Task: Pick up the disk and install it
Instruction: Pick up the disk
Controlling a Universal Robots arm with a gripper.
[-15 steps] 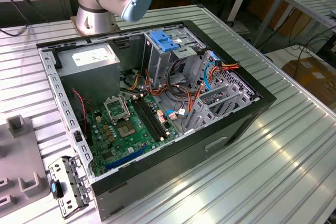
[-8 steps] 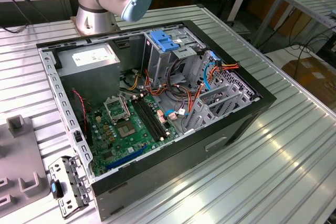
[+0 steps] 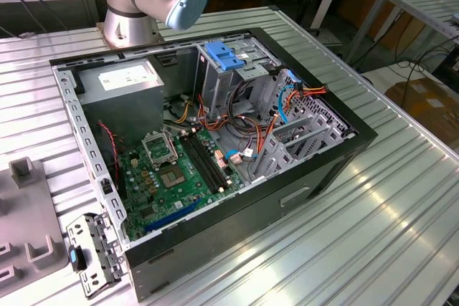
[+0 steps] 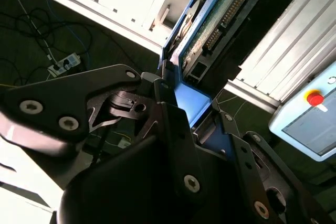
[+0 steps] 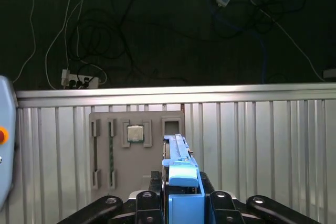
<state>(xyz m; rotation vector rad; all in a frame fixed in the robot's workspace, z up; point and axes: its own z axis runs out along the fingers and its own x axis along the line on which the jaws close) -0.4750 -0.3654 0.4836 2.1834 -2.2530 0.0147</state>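
Note:
In both wrist views my gripper (image 5: 181, 205) is shut on the disk (image 5: 178, 153), which stands edge-on between the black fingers (image 5: 152, 200). The disk's blue carrier bracket (image 5: 184, 182) sits right at the jaws. In the second wrist view the disk's (image 4: 220, 17) green circuit-board side and blue bracket (image 4: 188, 100) run away from my gripper (image 4: 191, 116). The disk is lifted above the ribbed metal table (image 5: 262, 145). In the exterior view, the open computer case (image 3: 301, 191) lies on its side, with a grey drive cage (image 3: 237, 77) under a blue latch (image 3: 222, 55).
Inside the case are a power-supply box (image 3: 125, 80), a green motherboard (image 3: 179, 170) and loose cables (image 3: 287, 98). The arm's base (image 3: 133, 26) stands behind the case. A grey fixture plate (image 5: 118, 177) holds a processor chip (image 5: 135, 134) and a memory stick (image 5: 111, 150). A pendant with a red button (image 4: 315, 99) lies nearby.

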